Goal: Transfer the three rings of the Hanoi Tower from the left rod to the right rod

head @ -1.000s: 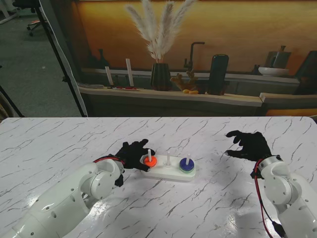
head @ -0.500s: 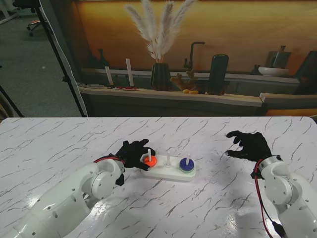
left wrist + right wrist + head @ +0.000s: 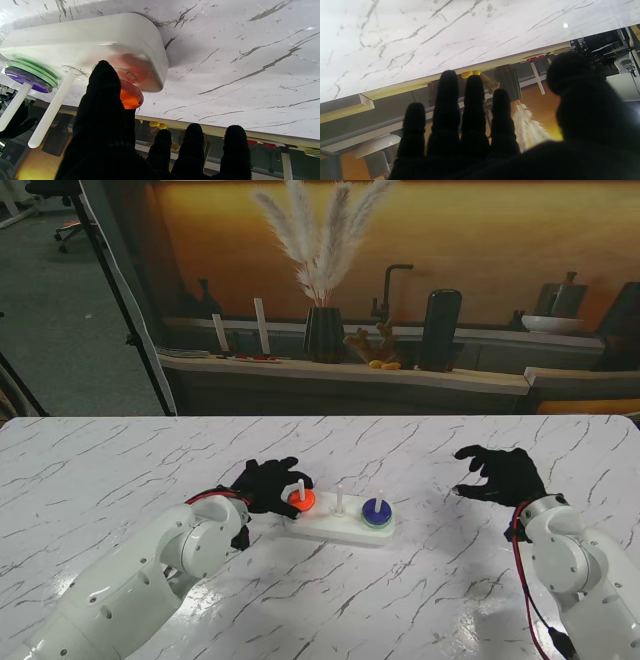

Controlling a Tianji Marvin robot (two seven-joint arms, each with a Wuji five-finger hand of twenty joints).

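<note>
- Left hand [image 3: 265,485] in its black glove reached in from the left, its fingers open around the orange ring [image 3: 301,500] on the left rod [image 3: 300,488].
- From the left wrist, thumb and forefinger were at the orange ring [image 3: 130,96], which sat tilted and lifted a little off the white base [image 3: 100,40] — the other three fingertips hung free, well apart from it.
- Whether the ring was truly gripped from both sides could not be told; thumb and forefinger both showed at it, one on each side.
- Right hand [image 3: 503,473] hovered over bare marble well to the right of the base, fingers curled loosely and apart, holding nothing; its wrist view showed four fingers [image 3: 447,100] side by side with tabletop and the backdrop beyond it ahead.
- Middle rod [image 3: 340,500] stood bare. Right rod [image 3: 379,500] carried the purple ring [image 3: 377,511] atop a green ring [image 3: 35,71], seen clearly from the stand and the left wrist.
- Base [image 3: 345,528] lay near the middle of the marble table [image 3: 120,470], with open surface on every side — wide room between it and the right hand, and the table's far edge well beyond.
</note>
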